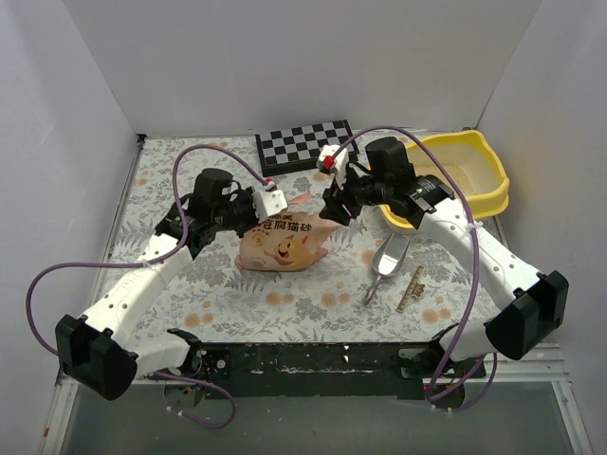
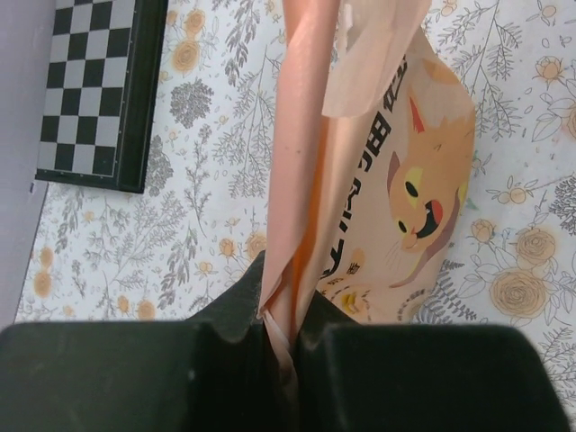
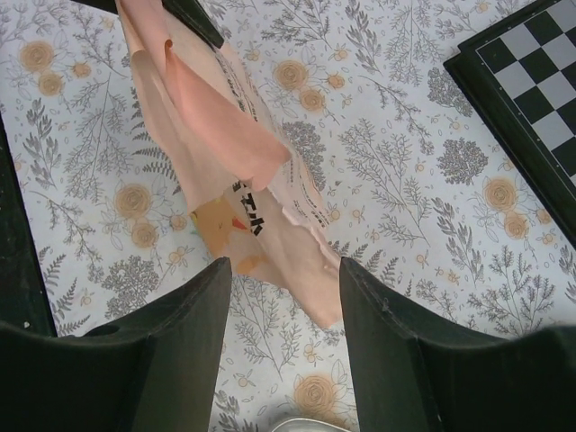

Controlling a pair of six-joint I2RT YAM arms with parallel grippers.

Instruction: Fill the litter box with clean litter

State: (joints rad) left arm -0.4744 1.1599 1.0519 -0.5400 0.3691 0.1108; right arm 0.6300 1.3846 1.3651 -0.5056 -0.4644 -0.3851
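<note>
The yellow litter box [image 1: 486, 177] stands at the back right, its inside pale beige [image 1: 462, 169] and partly hidden by my right arm. The peach-orange cat-face bag [image 1: 285, 243] lies at mid-table. My left gripper [image 1: 276, 203] is shut on the bag's upper edge; in the left wrist view [image 2: 286, 328] the pinched fold of the bag [image 2: 396, 180] runs up between the jaws. My right gripper [image 1: 336, 204] is open; in the right wrist view [image 3: 283, 270] a loose corner of the bag [image 3: 225, 135] hangs between the jaws, touching neither finger.
A black-and-white checkerboard [image 1: 305, 144] lies at the back centre, also in the left wrist view [image 2: 90, 90] and right wrist view [image 3: 531, 99]. A silver scoop [image 1: 389, 260] and a thin brown strip [image 1: 411, 289] lie front right of the bag. White walls enclose the floral table.
</note>
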